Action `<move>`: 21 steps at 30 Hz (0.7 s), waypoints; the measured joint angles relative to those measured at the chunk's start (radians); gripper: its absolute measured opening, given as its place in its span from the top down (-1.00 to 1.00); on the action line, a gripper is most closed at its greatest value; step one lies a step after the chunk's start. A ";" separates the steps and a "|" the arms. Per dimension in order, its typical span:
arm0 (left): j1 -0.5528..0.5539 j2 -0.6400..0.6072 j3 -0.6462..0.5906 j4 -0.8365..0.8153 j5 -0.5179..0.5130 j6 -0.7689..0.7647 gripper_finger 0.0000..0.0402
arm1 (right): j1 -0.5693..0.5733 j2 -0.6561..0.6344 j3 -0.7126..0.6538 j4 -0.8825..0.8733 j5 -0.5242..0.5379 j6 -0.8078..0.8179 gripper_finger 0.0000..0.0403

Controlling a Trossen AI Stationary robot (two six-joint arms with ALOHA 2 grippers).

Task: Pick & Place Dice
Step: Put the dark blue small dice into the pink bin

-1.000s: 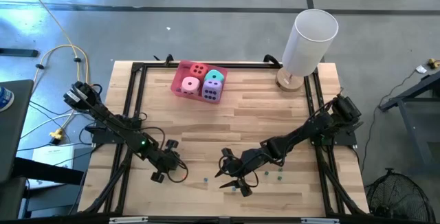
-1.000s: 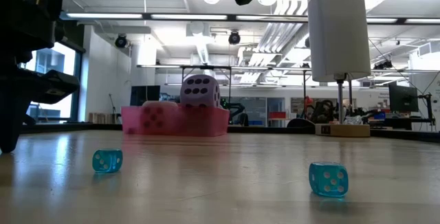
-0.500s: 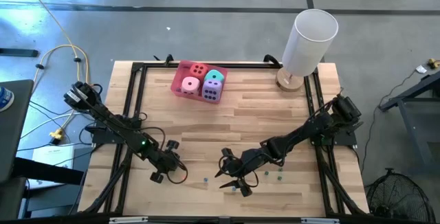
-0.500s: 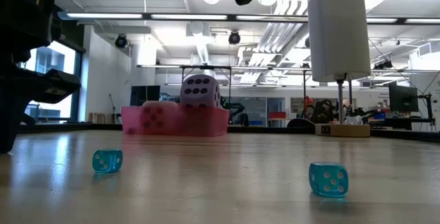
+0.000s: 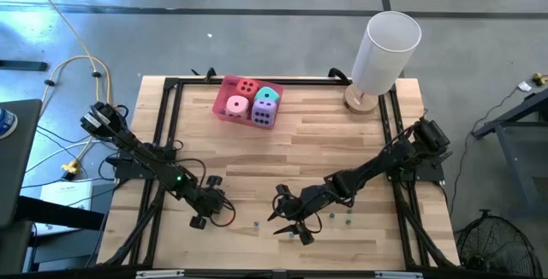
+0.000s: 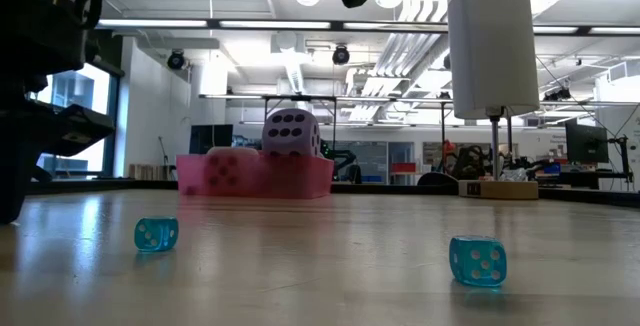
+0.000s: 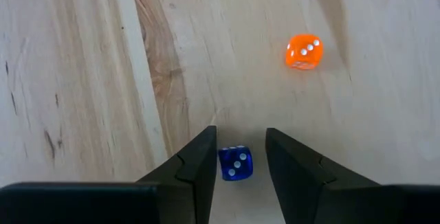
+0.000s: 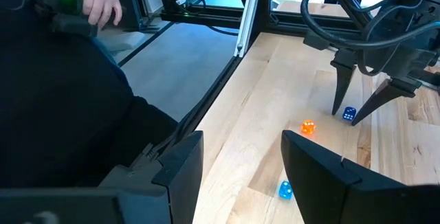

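Observation:
Four big soft dice (red, pink, teal, purple) (image 5: 251, 99) sit in the pink tray (image 5: 224, 110) at the table's far side. Tiny dice lie scattered on the wood near the near edge. My left gripper (image 7: 236, 162) (image 5: 221, 216) is open and low over the table. Its fingers stand on either side of a tiny blue die (image 7: 235, 163) that rests on the wood; I cannot tell whether a finger touches it. A tiny orange die (image 7: 303, 51) lies just beyond. My right gripper (image 8: 240, 162) (image 5: 287, 215) is open, hovering near a light blue die (image 8: 284, 190).
A white cylinder on a wooden base (image 5: 383, 52) stands at the far right corner. Two translucent teal dice (image 6: 156, 233) (image 6: 477, 260) lie near the low camera. More tiny dice (image 5: 347, 218) lie right of my right gripper. A person in dark clothing (image 8: 62, 107) is beyond the table's near side.
My left gripper has shifted slightly over the table. My right arm has kept still, and no die has moved.

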 joint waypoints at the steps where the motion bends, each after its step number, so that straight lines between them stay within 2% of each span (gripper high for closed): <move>1: -0.002 0.000 0.000 -0.004 0.000 0.000 0.41 | 0.000 0.000 0.000 0.000 0.000 0.000 0.07; 16: -0.015 -0.003 0.003 -0.076 -0.008 0.069 0.42 | 0.000 0.000 0.000 0.000 0.000 0.000 0.07; 21: -0.035 -0.003 0.003 -0.097 -0.042 0.070 0.59 | 0.000 0.000 0.000 0.000 0.000 0.003 0.07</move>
